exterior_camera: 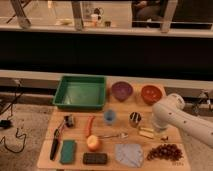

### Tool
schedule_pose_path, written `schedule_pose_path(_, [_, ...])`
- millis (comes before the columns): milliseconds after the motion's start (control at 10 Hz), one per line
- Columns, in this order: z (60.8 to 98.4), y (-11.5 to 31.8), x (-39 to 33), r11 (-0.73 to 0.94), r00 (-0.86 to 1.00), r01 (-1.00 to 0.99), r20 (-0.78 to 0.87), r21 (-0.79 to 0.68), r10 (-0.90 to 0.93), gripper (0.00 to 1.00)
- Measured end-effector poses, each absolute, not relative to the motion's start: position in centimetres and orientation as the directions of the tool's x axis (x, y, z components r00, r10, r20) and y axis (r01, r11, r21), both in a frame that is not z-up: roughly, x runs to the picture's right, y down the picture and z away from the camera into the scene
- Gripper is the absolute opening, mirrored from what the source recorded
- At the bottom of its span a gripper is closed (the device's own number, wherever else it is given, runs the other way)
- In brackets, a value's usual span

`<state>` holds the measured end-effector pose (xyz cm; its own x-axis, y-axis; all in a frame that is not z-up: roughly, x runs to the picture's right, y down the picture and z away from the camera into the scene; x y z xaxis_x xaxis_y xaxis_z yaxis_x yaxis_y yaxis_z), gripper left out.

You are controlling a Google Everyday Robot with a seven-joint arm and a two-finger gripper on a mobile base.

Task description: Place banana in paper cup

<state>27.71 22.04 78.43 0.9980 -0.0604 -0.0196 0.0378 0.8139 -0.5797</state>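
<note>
The banana (146, 133), small and pale yellow, lies on the wooden table (47, 155) at the right, just below the metal cup (135, 118). My white arm (172, 116) reaches in from the right and hangs over the table's right edge. The gripper (163, 135) shows only as pale fingers under the arm, just above the banana. The paper cup is not in view; it may be hidden behind the arm. The light-blue cup (109, 116) stands left of the metal cup.
A green tray (80, 93), a purple bowl (121, 91) and an orange bowl (151, 93) stand at the back. A red-orange stick (90, 125), fork (112, 135), round fruit (93, 143), grapes (162, 151), cloth (129, 154), green sponge (68, 151) and dark bar (95, 158) lie in front.
</note>
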Motion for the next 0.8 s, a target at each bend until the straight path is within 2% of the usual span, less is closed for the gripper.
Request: schedule_pose_path(800, [80.0,23.6,29.8,0.792,0.998,0.004,-0.043,-0.611,-0.038,0.66])
